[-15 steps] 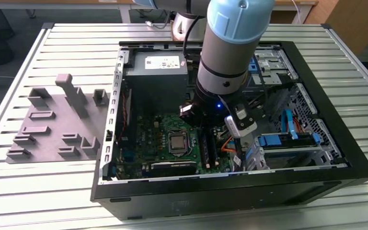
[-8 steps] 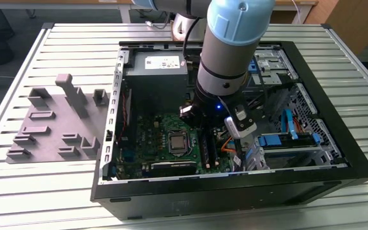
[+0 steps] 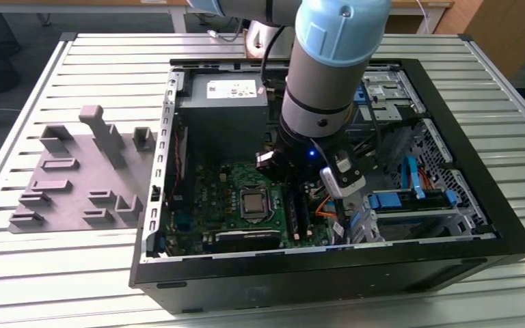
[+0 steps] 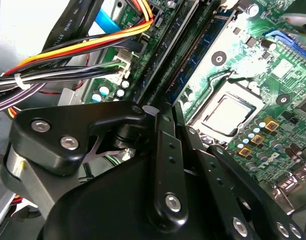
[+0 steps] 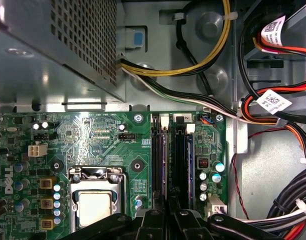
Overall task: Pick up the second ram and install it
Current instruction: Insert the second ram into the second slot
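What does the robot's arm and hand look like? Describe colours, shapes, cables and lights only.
The arm is a thick round tube: a light blue cap on top, grey metal below, then a black band at the wrist with a small blue light. A black cable runs down behind it. The hand is matte black, built of flat linkage bars joined by silver screws and round pivots, beside a rounded black housing.

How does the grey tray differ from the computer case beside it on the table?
The grey tray is low and flat with upright pegs; the computer case is black, high-walled and open on top. The case holds a green motherboard, with the arm reaching in; the tray stands clear of the arm. Both rest on the slatted table.
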You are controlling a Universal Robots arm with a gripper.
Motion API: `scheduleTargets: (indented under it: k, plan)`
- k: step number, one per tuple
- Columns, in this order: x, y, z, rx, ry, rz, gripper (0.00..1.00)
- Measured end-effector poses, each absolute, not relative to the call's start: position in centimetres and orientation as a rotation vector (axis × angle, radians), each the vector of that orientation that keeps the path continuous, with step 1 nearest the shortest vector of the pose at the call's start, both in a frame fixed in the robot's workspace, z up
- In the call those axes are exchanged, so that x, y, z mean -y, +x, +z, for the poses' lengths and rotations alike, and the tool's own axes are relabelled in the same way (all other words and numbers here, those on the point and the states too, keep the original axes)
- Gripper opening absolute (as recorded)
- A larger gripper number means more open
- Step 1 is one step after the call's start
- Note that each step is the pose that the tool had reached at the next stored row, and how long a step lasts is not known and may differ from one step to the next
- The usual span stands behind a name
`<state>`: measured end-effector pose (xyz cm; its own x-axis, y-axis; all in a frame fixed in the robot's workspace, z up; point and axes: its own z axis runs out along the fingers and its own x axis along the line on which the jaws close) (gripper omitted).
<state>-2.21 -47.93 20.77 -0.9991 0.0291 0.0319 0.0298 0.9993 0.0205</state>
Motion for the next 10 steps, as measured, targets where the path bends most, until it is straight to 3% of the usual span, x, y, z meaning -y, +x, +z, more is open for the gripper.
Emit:
scheduleTargets:
  k: [10]
  plan:
    - [47.93, -2.21, 20.81, 3.11, -0.046, -0.033, 0.21]
